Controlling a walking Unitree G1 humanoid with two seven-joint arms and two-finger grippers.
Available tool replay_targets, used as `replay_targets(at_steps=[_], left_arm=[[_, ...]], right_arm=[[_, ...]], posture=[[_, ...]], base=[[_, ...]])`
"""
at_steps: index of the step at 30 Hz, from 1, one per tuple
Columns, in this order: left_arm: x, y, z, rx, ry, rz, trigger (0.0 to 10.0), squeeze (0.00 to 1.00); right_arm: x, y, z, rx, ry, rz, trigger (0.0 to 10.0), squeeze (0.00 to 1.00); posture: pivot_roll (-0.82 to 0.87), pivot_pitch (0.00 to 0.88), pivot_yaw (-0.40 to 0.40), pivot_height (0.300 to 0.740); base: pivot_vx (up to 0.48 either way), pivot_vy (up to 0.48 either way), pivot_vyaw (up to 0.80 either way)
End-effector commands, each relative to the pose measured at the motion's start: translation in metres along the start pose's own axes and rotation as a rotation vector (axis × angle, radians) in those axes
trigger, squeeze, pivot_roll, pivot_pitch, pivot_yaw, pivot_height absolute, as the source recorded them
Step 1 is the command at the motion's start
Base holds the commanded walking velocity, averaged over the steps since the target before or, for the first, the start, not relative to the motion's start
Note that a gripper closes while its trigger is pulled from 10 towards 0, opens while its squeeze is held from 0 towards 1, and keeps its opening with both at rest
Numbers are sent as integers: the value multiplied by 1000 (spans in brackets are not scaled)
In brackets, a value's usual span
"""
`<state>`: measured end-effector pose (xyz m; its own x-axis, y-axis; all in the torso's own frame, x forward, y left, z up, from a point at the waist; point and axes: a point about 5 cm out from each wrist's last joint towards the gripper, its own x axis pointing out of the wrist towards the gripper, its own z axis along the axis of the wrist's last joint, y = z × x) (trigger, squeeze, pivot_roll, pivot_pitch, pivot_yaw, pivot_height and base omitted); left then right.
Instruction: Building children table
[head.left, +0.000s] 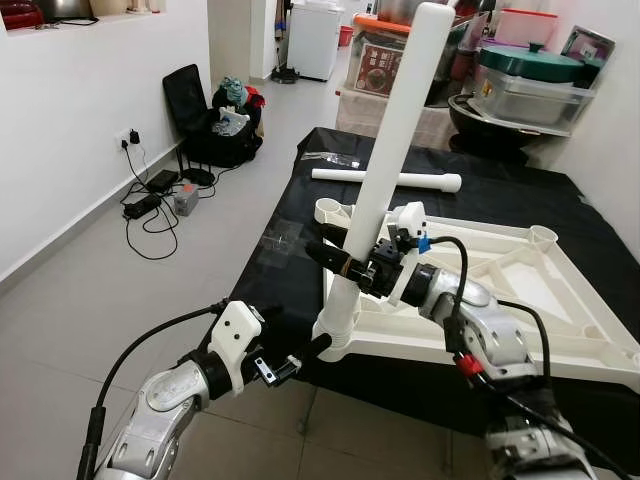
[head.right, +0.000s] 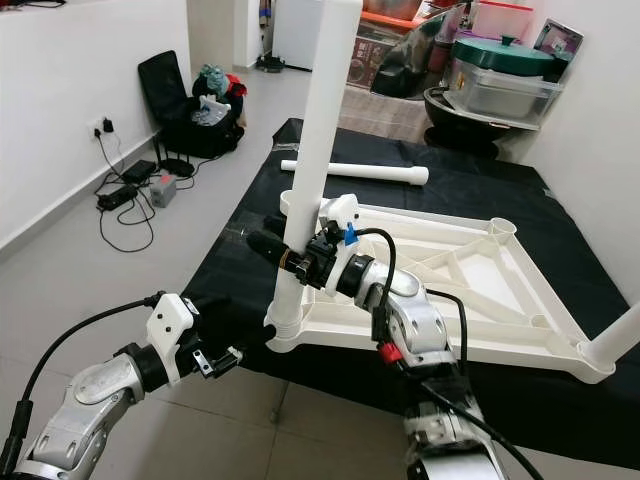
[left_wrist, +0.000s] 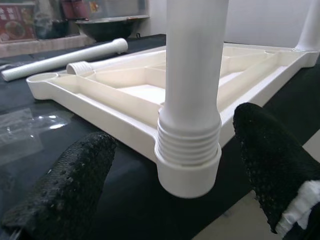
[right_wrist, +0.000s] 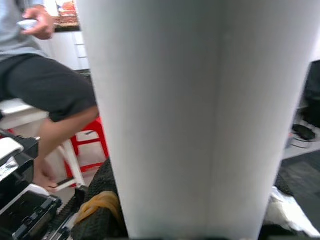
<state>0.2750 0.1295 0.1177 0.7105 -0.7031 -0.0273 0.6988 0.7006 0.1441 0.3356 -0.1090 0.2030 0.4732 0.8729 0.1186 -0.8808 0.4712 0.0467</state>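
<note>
At the bench's near edge, the left tool (head.left: 300, 358) is hovering wide by the corner socket (head.left: 334, 335); the right tool (head.left: 352, 262) is clamping the upright leg (head.left: 385, 170). Cross-threading could jam it if it tilts; a spare leg (head.left: 385, 180) is lying further back.

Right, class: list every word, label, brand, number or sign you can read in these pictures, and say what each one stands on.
No text can be read with certainty.
Red printed box at the far end of the room: print too small and blurred to read.
Red poster in the left wrist view: lettering blurred.
White table leg, tabletop frame, loose leg: no markings.
</note>
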Motion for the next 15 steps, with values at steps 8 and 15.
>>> replay_targets(at_steps=[8,15], left_arm=[[-1,-3,1,1,11,-1,10000,0],[-5,-3,-1,1,16,13,10000,0]], right_arm=[[14,-1,-11,82,14,138,10000,0],[19,-12,-13,74,32,82,10000,0]], posture=[[164,0,-187,740],[165,0,-192,740]], base=[[0,0,0],[0,0,0]])
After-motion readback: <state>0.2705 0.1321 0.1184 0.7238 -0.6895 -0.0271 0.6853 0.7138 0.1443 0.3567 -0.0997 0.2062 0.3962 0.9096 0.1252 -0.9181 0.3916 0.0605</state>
